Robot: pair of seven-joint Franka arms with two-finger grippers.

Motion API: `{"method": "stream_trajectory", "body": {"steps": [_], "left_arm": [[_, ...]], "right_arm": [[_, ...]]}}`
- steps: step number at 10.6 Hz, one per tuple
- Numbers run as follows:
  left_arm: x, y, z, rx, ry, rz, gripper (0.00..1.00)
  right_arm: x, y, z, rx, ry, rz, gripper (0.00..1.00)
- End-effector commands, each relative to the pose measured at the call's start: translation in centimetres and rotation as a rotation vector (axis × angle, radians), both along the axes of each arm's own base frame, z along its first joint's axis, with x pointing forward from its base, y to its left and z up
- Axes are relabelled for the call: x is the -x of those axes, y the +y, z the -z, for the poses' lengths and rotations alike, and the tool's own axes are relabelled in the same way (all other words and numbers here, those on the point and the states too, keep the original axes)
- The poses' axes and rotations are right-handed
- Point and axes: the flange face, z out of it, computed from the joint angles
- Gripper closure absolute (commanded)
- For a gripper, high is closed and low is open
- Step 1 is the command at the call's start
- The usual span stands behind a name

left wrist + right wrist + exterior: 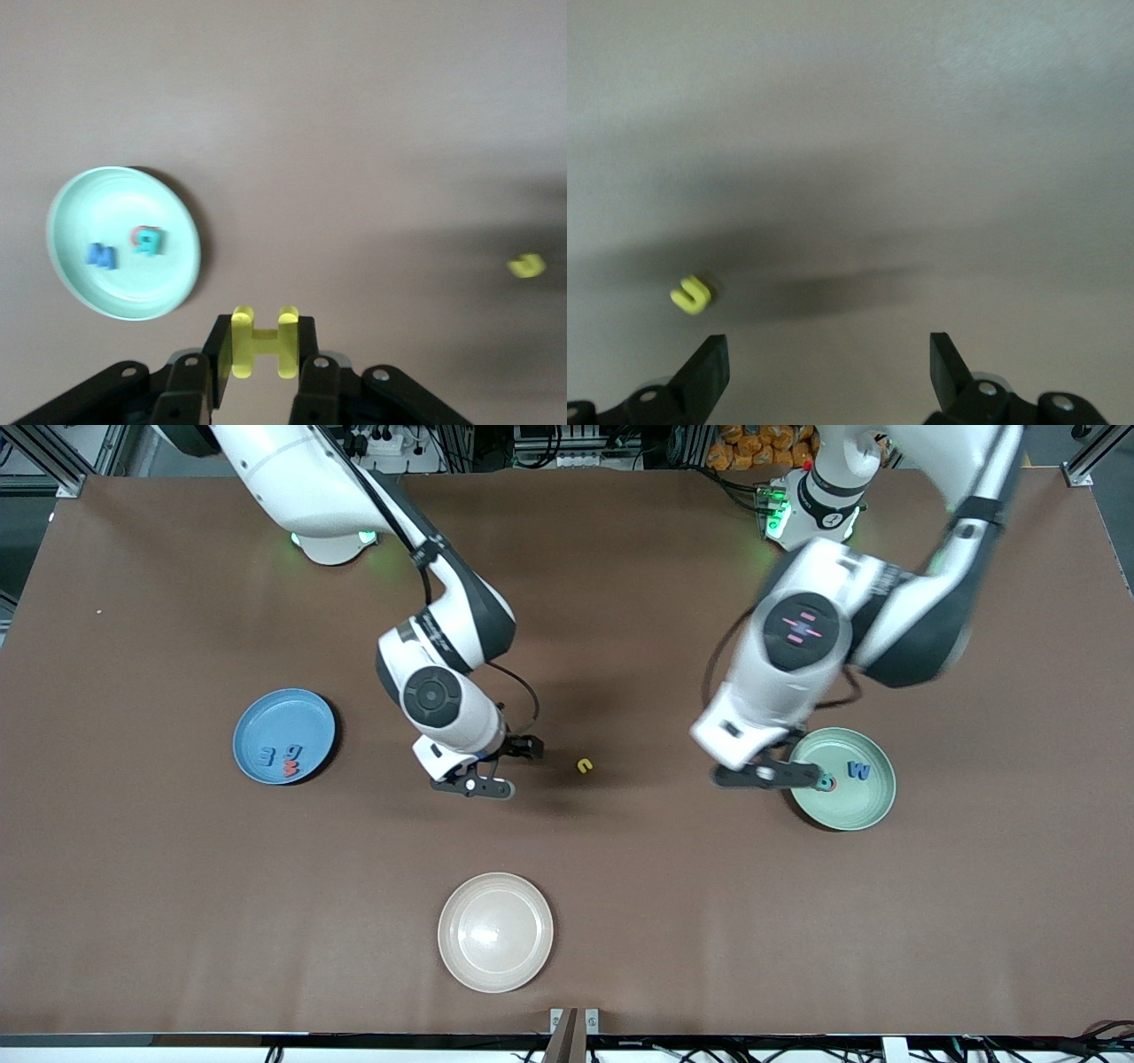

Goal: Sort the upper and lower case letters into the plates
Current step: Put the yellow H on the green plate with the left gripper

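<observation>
My left gripper (264, 341) is shut on a yellow letter H (264, 343) and holds it in the air, over the table just beside the mint green plate (850, 815). That plate holds a blue M (858, 771), a teal letter and a red one (826, 782); it also shows in the left wrist view (106, 199). My right gripper (512, 766) is open and empty, over the table beside a small yellow letter (584, 765) lying mid-table, which also shows in the right wrist view (691, 295). The blue plate (266, 708) holds two blue letters and a red one (291, 767).
A cream-beige plate (495, 957) lies near the table's front edge, nearer to the front camera than both grippers. The brown table (177, 912) is bare around it.
</observation>
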Motion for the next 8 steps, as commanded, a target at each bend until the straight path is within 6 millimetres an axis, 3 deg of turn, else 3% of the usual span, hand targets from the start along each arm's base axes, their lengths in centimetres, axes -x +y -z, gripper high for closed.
{"method": "stream_trajectory", "body": {"steps": [1, 4, 6, 7, 8], "left_arm": [[0.3, 7.3, 2.3, -0.010, 0.085, 0.036, 1.00], [0.0, 17.3, 9.3, 0.047, 0.166, 0.055, 1.00], [0.0, 20.7, 13.4, 0.074, 0.200, 0.045, 1.00], [-0.2, 21.6, 15.3, 0.083, 0.214, 0.034, 1.00], [-0.4, 21.8, 16.8, 0.095, 0.216, 0.030, 0.88]], "right_arm": [[-0.7, 2.2, 2.5, 0.008, -0.004, 0.267, 0.00], [-1.6, 5.8, 4.6, -0.005, 0.011, 0.457, 0.00], [-2.5, 7.2, 4.3, -0.028, 0.009, 0.568, 0.00], [-2.0, 8.4, 5.0, -0.026, 0.008, 0.575, 0.00], [-1.7, 8.6, 5.6, -0.020, 0.017, 0.584, 0.00]]}}
